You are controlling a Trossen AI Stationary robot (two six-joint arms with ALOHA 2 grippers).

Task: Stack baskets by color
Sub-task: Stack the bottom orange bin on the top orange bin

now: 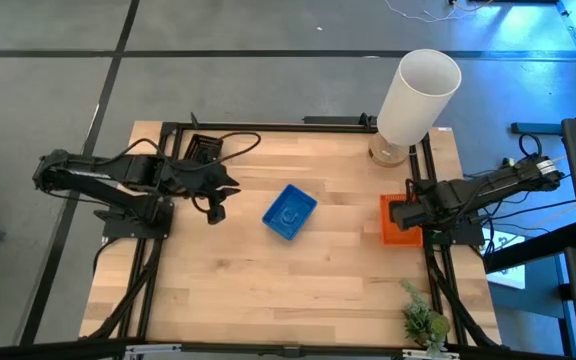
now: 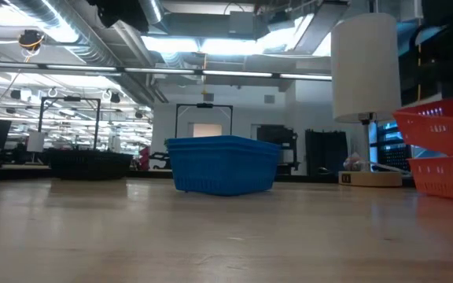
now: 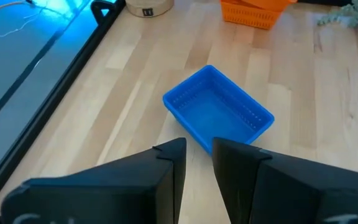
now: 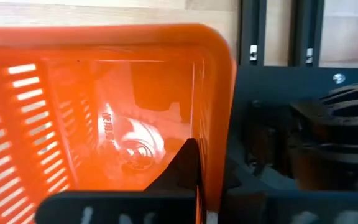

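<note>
A blue basket (image 1: pixel 290 212) rests on its bottom at the table's middle, also in the low view (image 2: pixel 222 163). My left gripper (image 1: pixel 214 207) hovers to its left, open and holding nothing (image 3: pixel 197 163), pointing toward the blue basket (image 3: pixel 219 113). At the right edge two orange baskets (image 1: pixel 398 224) sit one over the other. The upper orange basket (image 2: pixel 435 124) is tilted above the lower orange basket (image 2: pixel 448 178). My right gripper (image 1: pixel 406 214) is shut on the upper one. A black basket (image 1: pixel 205 150) stands at the far left under cables. My right gripper holds the upper orange basket by its side wall next to a rounded corner (image 4: pixel 215 134). One finger (image 4: pixel 185 165) is inside the basket; the other is outside. The fingers come from above, pointing down. The basket sits tilted over the lower orange one.
A tall white cylinder (image 1: pixel 416 98) stands on a round base at the far right corner. A small green plant (image 1: pixel 423 322) sits at the near right corner. Black frame rails (image 1: pixel 298 126) run along the table's edges. Bare wood lies near the blue basket.
</note>
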